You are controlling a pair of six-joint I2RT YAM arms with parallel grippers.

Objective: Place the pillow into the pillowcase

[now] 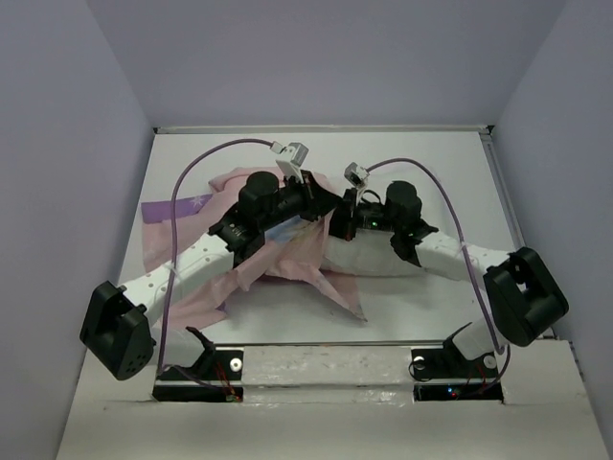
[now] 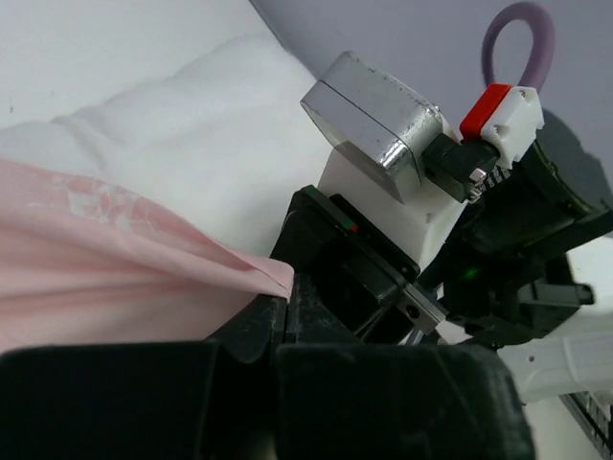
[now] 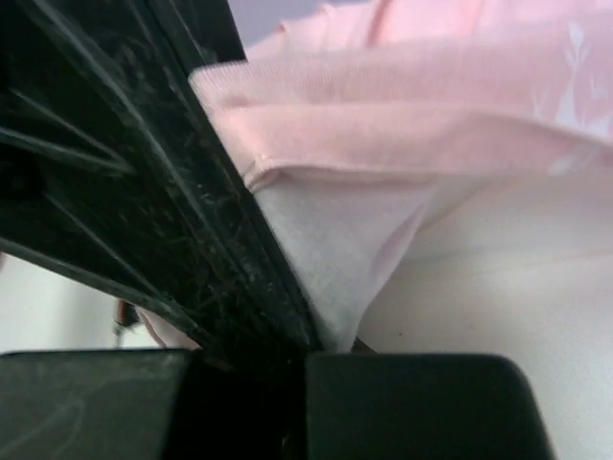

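**Desk:** What are you looking at?

**Operator:** I see a thin, crumpled pale pink fabric pillowcase (image 1: 287,264) in the middle of the white table (image 1: 431,172). A flat flap showing its purple printed face sticks out to the left. Just to its right lies a plump, soft white rectangular pillow (image 1: 374,261), under my right arm.

**Desk:** Is the pillow in the case?

**Operator:** Its right part lies bare and outside. The left end meets the pink cloth, and I cannot tell whether any of it sits inside the opening.

**Desk:** What are the tools doing?

**Operator:** My left gripper (image 2: 273,302) is pressed together on a pointed fold of the smooth pink pillowcase. From its wrist camera, the puffy white pillow shows beyond that fold. My right gripper (image 3: 321,335) is also clamped tight, close beside the left one. It is pinching the pillowcase by its doubled, stitched hem, which looks finely woven. A paler layer runs down into the same pinch, and I cannot tell whether that is the lining or the pillow.

**Desk:** Anything else there?

**Operator:** A purple cable (image 1: 177,240) loops up over each arm.
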